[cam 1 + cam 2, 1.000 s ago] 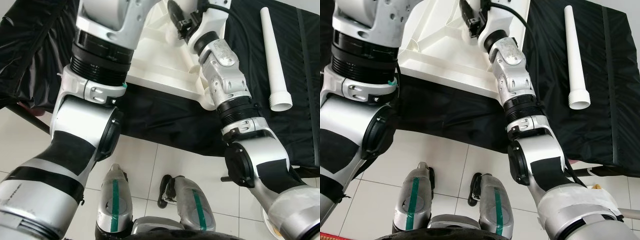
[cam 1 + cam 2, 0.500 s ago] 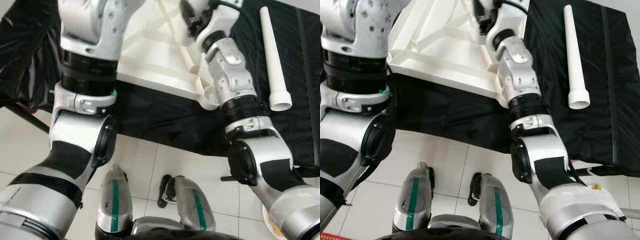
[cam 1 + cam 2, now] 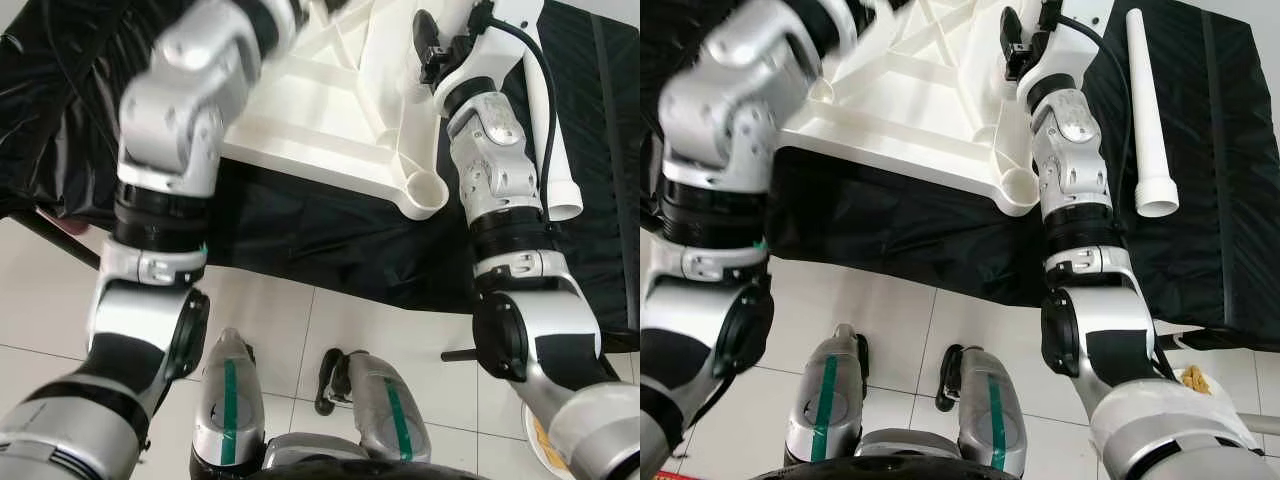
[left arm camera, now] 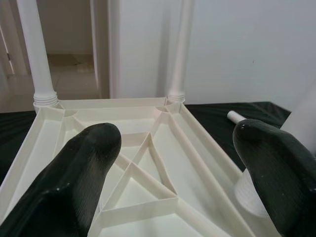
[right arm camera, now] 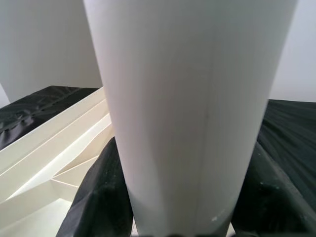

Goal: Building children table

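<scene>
The white children's table top [image 3: 320, 120] lies upside down on a black cloth, its ribbed underside up. Two white legs [image 4: 34, 59] stand upright in its far corners, and the near right corner socket [image 3: 425, 190] is empty. My right gripper [image 5: 180, 192] is shut on a thick white leg [image 5: 192, 98] over the table top's right side, its black finger [image 3: 425, 45] showing in the left eye view. My left gripper [image 4: 177, 136] hovers open above the ribs, holding nothing. Another loose leg [image 3: 550, 120] lies on the cloth to the right.
The black cloth [image 3: 330, 240] covers a low surface whose front edge hangs just before my feet [image 3: 230, 400]. White floor tiles [image 3: 50, 300] lie below. A dish with something yellow [image 3: 1188, 377] sits on the floor at the lower right.
My left arm has come down and forward over the table top. My right arm has shifted right with the leg, uncovering the near right corner socket.
</scene>
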Tool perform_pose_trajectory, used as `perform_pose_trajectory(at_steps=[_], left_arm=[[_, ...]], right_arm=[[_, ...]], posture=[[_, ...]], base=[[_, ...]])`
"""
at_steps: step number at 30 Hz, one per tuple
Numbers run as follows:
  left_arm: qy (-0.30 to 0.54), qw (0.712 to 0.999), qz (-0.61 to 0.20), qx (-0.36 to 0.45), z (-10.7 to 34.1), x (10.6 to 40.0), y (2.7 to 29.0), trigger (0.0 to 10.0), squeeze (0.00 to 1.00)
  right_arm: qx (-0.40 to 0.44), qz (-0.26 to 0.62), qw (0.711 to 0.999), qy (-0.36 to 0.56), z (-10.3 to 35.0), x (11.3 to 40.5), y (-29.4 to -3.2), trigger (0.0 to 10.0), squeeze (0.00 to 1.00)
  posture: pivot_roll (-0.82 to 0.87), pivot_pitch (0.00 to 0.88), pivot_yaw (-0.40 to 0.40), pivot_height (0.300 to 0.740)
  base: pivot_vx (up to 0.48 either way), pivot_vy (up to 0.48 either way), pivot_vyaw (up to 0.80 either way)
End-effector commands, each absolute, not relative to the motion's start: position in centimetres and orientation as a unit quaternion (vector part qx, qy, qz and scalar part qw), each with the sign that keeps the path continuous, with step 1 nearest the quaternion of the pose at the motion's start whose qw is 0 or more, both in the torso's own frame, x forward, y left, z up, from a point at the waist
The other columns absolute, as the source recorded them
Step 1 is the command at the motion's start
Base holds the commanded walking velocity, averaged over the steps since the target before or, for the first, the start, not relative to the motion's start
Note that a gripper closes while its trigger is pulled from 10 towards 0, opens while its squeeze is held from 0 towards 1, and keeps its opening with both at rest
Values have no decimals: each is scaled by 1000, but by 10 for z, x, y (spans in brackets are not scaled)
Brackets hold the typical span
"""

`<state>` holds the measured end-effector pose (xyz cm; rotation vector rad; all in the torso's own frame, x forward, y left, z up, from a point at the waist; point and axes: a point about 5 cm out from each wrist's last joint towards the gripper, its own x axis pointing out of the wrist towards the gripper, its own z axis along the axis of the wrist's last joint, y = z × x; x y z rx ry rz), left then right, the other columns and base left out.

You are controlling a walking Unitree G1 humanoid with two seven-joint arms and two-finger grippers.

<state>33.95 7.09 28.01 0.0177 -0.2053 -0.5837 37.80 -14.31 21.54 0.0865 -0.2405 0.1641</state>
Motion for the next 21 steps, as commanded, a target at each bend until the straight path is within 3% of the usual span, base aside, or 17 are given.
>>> perform_pose_trajectory(at_steps=[1, 10, 21], left_arm=[[-110, 957, -269, 25, 278, 338, 68, 10000, 0], [-109, 953, -280, 37, 257, 331, 59, 10000, 0], [-94, 926, -361, 58, 223, 313, 39, 10000, 0]], right_arm=[[47, 74, 988, -125, 219, 376, -148, 10000, 0], [38, 74, 987, -134, 221, 369, -150, 10000, 0], [46, 67, 989, -120, 223, 367, -153, 10000, 0]], posture=[[112, 40, -78, 740], [112, 35, -82, 740], [108, 45, -82, 740]], base=[[0, 0, 0], [0, 0, 0], [0, 0, 0]])
